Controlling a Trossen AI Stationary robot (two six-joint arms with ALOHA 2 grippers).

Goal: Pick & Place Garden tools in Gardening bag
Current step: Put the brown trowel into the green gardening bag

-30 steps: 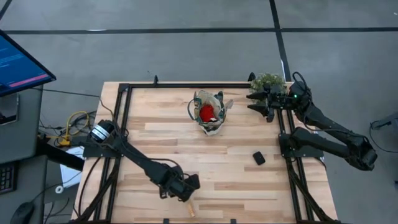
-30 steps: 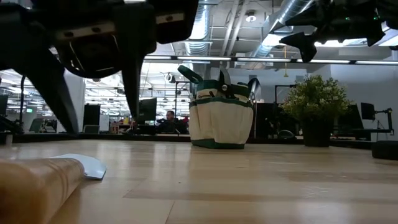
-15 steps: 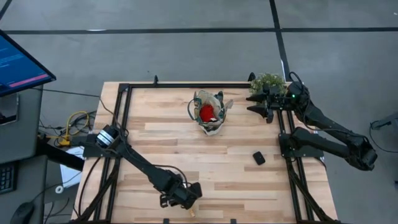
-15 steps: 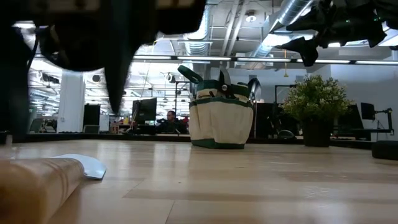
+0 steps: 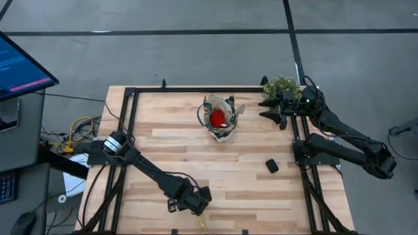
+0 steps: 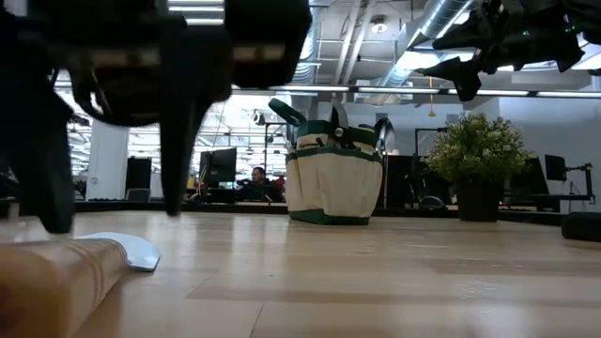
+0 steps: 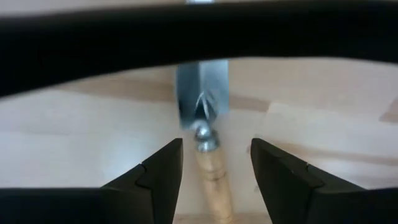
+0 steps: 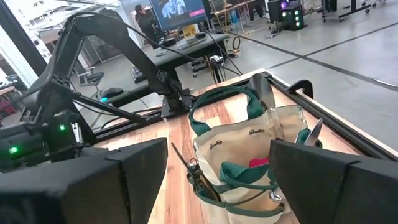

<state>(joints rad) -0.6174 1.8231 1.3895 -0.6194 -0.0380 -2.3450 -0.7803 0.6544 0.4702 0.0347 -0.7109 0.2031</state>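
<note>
A trowel with a silver blade [image 7: 200,93] and a pale wooden handle [image 7: 212,183] lies flat near the table's front edge; it also shows in the low view [image 6: 66,277]. Its handle end shows in the high view [image 5: 200,222]. My left gripper [image 7: 214,171] is open just above it, one finger on each side of the neck, touching nothing. The beige gardening bag [image 5: 220,119] stands at the far middle and holds a red glove [image 5: 217,118] and several tools. My right gripper [image 5: 273,109] is open and empty, raised at the far right.
A bushy green potted plant [image 5: 282,85] stands at the far right corner, close to my right gripper. A small black block [image 5: 272,166] lies right of the middle. The bag also shows in the right wrist view [image 8: 249,155]. Bare wood lies between the bag and the trowel.
My left gripper has gone toward the table's near edge and down, and its fingers now stand low on either side of the trowel. The trowel has stayed where it lay.
</note>
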